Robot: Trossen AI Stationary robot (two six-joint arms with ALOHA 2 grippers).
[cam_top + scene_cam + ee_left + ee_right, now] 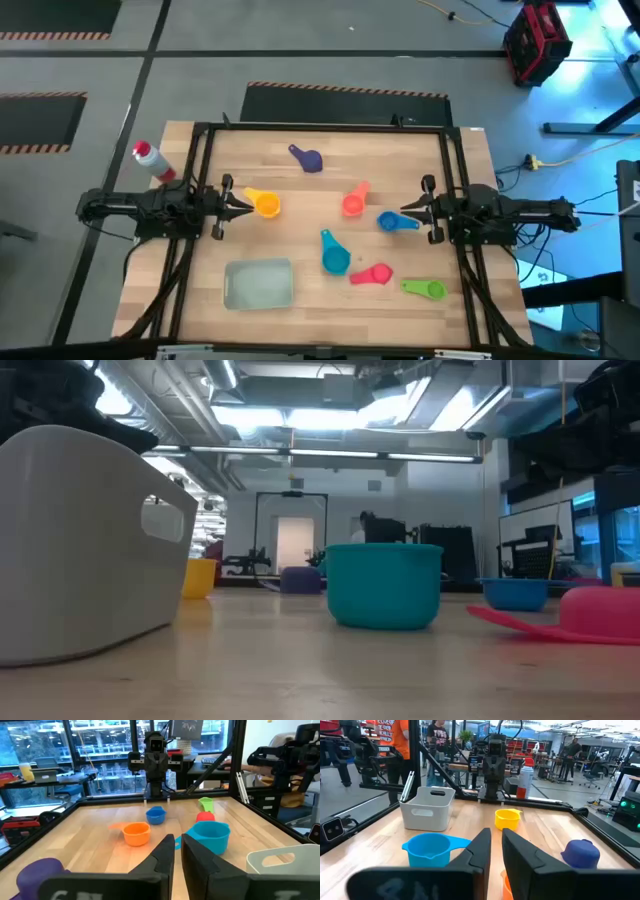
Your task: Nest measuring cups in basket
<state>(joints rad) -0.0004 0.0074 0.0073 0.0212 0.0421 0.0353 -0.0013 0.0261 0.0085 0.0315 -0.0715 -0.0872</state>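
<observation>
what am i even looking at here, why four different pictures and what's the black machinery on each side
It is one wooden table seen by four cameras at once: one overhead, one at table level, and one on each robot arm's wrist. The black machinery is two robot arms, each ending in a two-finger pincer. The left pincer and right pincer are both shut and hold nothing. Scattered on the table are small plastic measuring cups with short handles: purple, yellow, orange, blue, teal, pink and green. The pale rectangular plastic basket sits near the front edge. No cup is in it.
</observation>
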